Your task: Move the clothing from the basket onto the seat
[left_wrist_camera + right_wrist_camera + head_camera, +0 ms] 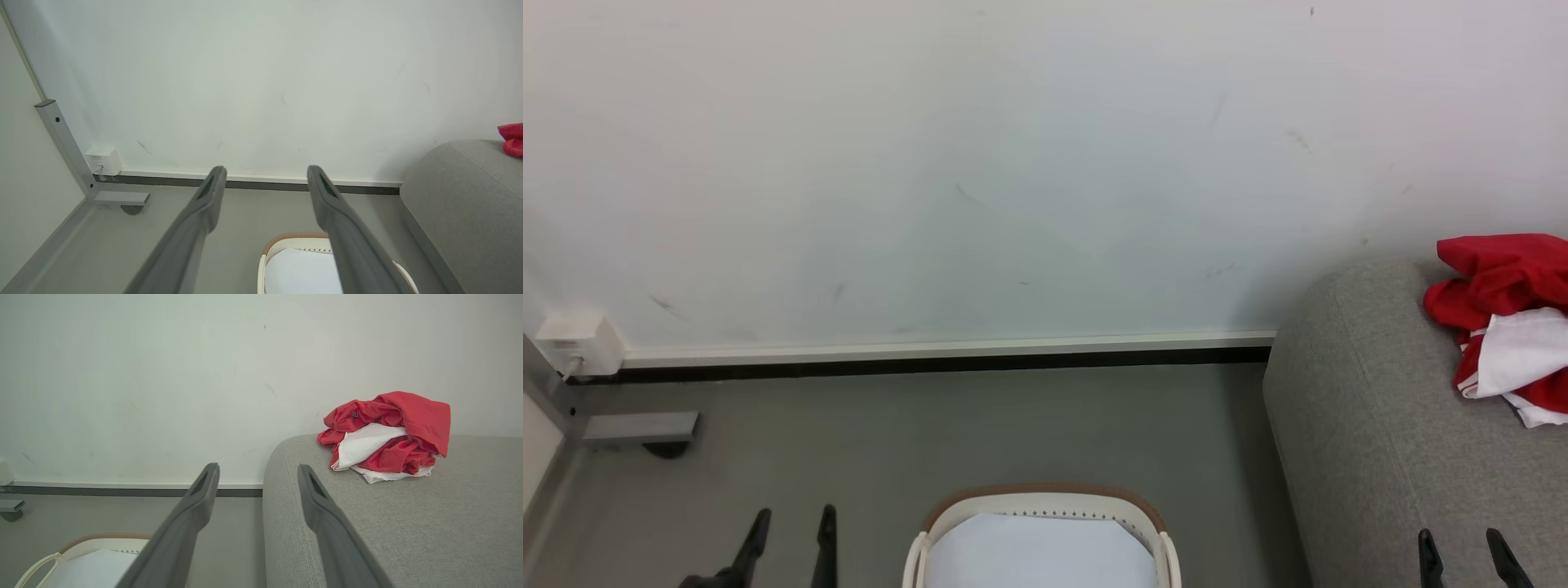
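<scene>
We've got left gripper [796, 514] and right gripper [1459, 536] both wide and empty, bright red-and-white fabric clothing [384, 437] bundled on the light grey upholstered seat [429, 522] ahead-right of the right gripper, and bare white liner sheet [1037, 555] in the visible part of the oval cream plastic basket [1045, 496] between them, so we'd call it done and hold clear.

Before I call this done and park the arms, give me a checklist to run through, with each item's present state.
1. Clothing on the seat: ok, the bundle lies on the cushion, back from its rounded end.
2. Basket emptied: cannot tell; its visible far part holds a white sheet and no red, the near part is cut off.
3. Left tool open, holding nothing: ok.
4. Right tool open, holding nothing: ok.
5. Both tools apart from clothing and basket: ok.
</scene>
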You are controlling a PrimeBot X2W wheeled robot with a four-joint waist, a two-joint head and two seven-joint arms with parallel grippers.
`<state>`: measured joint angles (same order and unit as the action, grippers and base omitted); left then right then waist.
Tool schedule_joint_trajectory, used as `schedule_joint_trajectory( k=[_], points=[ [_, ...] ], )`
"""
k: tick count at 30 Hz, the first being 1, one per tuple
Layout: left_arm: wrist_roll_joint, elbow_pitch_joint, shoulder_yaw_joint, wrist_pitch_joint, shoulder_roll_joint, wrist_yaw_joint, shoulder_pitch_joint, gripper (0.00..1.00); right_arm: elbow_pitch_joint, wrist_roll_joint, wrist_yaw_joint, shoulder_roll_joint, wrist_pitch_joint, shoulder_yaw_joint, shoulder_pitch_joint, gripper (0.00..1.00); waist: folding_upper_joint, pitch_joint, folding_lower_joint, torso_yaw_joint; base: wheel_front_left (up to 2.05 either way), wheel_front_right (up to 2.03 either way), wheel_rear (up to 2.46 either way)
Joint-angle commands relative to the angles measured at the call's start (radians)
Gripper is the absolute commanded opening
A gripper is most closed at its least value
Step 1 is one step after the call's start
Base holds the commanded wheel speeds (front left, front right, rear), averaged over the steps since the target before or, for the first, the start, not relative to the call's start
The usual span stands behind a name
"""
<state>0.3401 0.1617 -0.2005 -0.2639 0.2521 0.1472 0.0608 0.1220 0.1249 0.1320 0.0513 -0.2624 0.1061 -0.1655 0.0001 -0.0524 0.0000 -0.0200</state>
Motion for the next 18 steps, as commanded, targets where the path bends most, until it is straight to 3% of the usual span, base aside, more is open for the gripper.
schedule_joint_trajectory(
  k=[1,18],
  points=[
    [-0.015,0.005,0.01,-0.001,-0.006,-0.012,0.014,1.0,0.009,0.016,-0.003,0.0,-0.003,0.001,-0.001,1.0,-0.0001,-0.003,0.0,-0.003,0.0,0.0,0.0],
    [-0.095,0.03,0.071,-0.001,-0.064,-0.085,0.023,1.0,0.045,0.042,-0.003,-0.001,-0.003,-0.04,0.024,1.0,-0.0001,-0.012,0.0,0.003,0.0,0.0,0.0]
  ],
)
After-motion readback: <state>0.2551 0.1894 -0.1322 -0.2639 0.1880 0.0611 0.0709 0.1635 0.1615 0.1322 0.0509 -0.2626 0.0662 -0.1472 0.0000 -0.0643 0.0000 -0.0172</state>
